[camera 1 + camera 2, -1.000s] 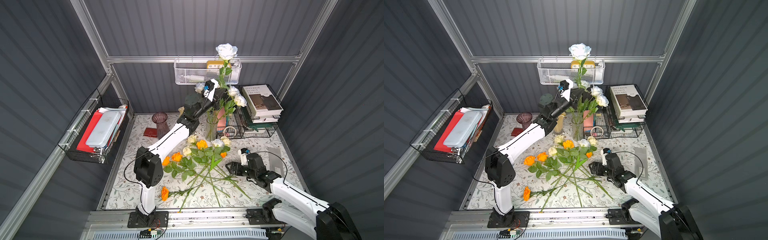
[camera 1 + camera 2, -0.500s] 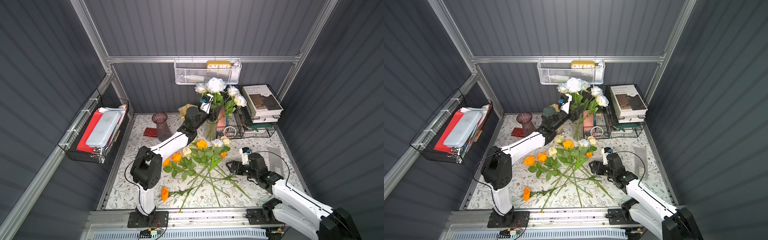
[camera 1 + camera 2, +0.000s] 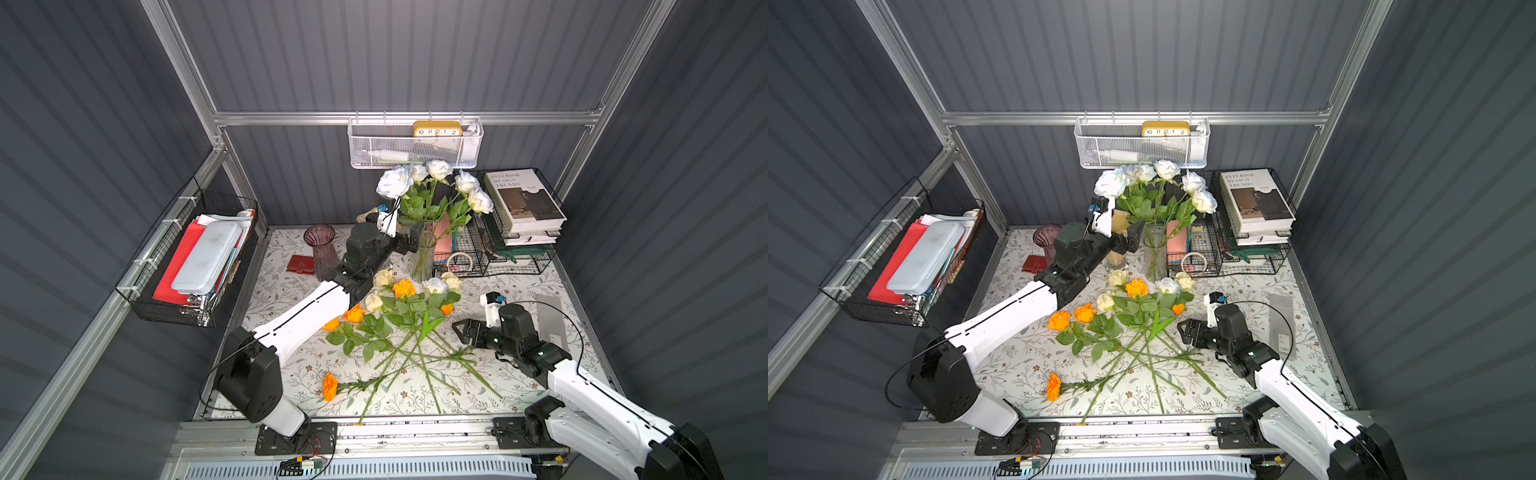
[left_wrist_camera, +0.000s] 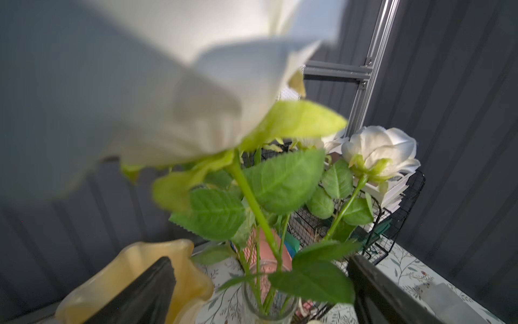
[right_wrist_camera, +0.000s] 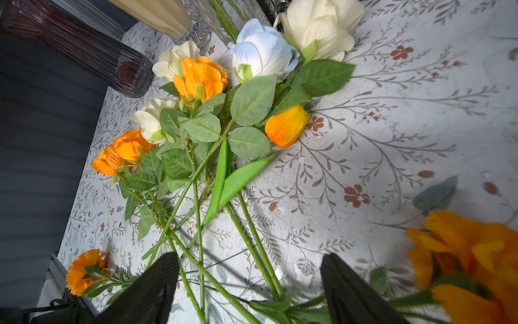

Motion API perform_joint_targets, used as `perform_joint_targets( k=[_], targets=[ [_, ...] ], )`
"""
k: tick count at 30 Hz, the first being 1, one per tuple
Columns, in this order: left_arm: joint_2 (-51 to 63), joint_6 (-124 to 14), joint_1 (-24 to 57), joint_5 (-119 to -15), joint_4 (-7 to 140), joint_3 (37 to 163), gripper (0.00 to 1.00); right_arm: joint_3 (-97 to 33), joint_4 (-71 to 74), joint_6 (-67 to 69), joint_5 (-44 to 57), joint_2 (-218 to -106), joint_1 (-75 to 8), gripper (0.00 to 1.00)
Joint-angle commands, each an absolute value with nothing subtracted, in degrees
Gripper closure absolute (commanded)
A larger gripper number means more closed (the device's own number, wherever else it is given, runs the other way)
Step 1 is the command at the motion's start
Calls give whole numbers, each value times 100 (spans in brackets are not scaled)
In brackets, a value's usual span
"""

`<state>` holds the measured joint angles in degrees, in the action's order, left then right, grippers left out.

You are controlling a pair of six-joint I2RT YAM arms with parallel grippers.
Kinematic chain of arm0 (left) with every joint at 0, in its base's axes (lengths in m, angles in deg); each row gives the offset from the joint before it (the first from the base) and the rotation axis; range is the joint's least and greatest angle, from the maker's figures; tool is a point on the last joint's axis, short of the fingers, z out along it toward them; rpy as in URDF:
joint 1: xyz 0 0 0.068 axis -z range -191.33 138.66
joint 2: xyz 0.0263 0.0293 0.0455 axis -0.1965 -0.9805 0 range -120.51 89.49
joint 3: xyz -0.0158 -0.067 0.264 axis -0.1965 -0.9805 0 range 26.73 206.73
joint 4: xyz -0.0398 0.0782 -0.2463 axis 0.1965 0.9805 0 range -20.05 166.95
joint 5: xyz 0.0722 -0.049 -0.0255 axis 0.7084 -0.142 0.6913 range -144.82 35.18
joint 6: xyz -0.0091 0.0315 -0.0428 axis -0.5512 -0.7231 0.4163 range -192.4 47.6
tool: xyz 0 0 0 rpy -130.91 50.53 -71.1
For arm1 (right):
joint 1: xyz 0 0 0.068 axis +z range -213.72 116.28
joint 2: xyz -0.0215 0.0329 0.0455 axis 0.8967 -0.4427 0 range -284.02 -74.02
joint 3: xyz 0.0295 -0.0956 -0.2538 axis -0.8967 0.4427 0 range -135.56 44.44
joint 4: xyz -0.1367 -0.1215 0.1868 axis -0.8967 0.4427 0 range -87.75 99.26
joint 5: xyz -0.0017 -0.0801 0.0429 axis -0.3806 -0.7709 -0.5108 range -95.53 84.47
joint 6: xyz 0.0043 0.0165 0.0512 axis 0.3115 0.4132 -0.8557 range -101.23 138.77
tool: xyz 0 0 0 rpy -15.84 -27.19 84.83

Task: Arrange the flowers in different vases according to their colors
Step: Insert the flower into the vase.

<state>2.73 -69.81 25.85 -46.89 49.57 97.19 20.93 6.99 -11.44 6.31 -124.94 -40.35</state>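
Observation:
Several white roses [image 3: 436, 169] stand in the clear glass vase [image 3: 423, 257] at the back. My left gripper [image 3: 409, 241] is open beside their stems [image 4: 252, 202], holding nothing, its jaws either side of the vase mouth [image 4: 269, 308]. The cream-yellow vase [image 4: 131, 275] is right beside it; the purple vase [image 3: 320, 249] stands further left. Orange roses [image 3: 404, 287], cream roses [image 3: 374, 301], one white rose [image 3: 434, 284] and a marigold [image 3: 329, 386] lie in a pile mid-table. My right gripper [image 3: 463, 332] hovers open over their stems [image 5: 252, 252], another marigold [image 5: 476, 266] beside one finger.
A white mesh basket [image 3: 415, 145] with a clock hangs on the back rail. A black wire rack [image 3: 515, 257] with books stands back right. A wire basket [image 3: 195, 266] hangs on the left wall. A red wallet [image 3: 301, 264], a tape roll [image 3: 457, 261] and a grey sheet [image 3: 550, 320] lie on the cloth.
My left gripper came down with a white rose, set its stem in the clear vase and opened, letting it go. The right arm has hardly moved.

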Motion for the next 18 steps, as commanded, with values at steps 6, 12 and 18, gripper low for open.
perform_joint_targets(
  k=[6, 12, 18],
  targets=[
    [1296, -6861, 3375, -4078, 6535, 8671, 1, 2117, 866, -1724, 367, -12502, -4291, 15],
    [786, -6626, 4123, -4234, 7808, 8685, 3, 2129, 837, -1928, 618, -12839, -4723, 15],
    [369, -6625, 4228, -4573, 8438, 8704, 9, 2221, 824, -1903, 739, -12753, -4895, 15]
  ],
)
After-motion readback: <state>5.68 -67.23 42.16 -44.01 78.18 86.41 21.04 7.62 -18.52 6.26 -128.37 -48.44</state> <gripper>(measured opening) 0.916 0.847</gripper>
